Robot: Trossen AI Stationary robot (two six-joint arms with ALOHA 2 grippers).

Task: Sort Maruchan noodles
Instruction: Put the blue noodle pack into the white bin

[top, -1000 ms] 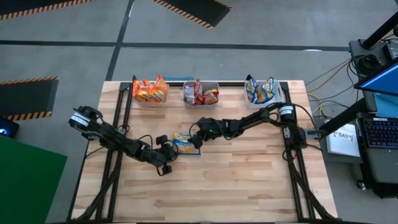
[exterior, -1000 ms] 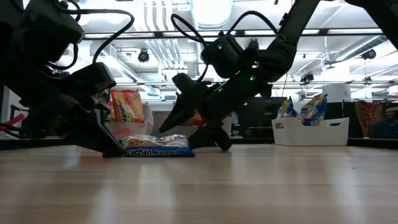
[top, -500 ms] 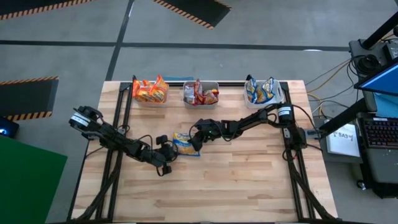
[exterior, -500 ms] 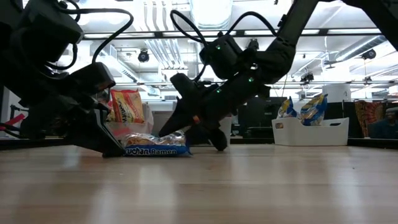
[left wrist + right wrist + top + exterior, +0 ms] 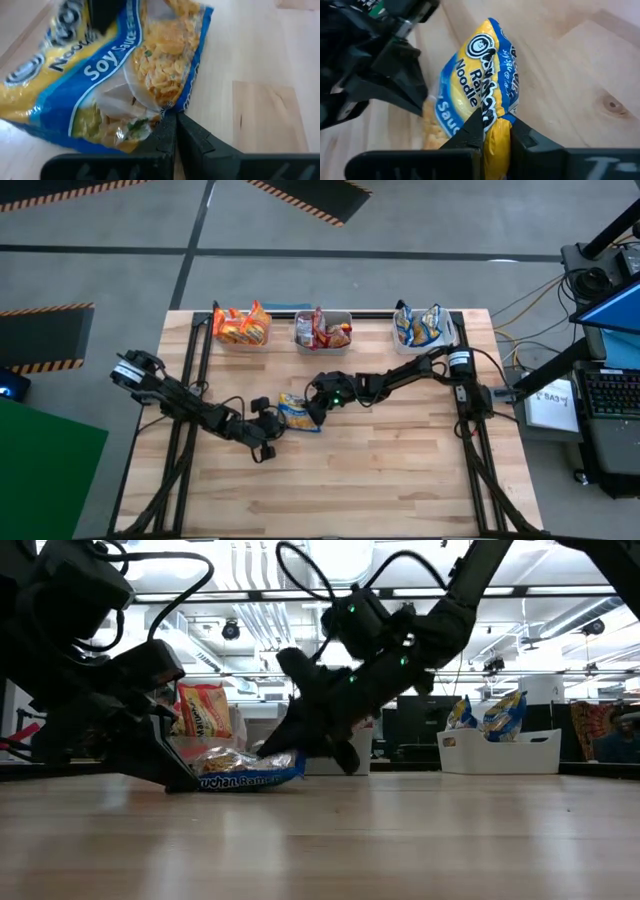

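Blue-and-yellow packet (image 5: pixel 296 411) in right hand (image 5: pixel 314 413)

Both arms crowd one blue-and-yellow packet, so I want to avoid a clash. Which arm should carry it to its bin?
Right: its end effector already pinches the packet, lifting one edge, and the blue-packet bin is on its side. The left end effector only touches its corner.

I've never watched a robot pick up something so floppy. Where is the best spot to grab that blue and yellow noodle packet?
Probably its thin crimped end, coming in low from the side. The blue and yellow packet lies flat on the table, so only its edges fit between fingers. The right gripper pinches one end, lifting it; the left gripper is shut at the opposite edge.
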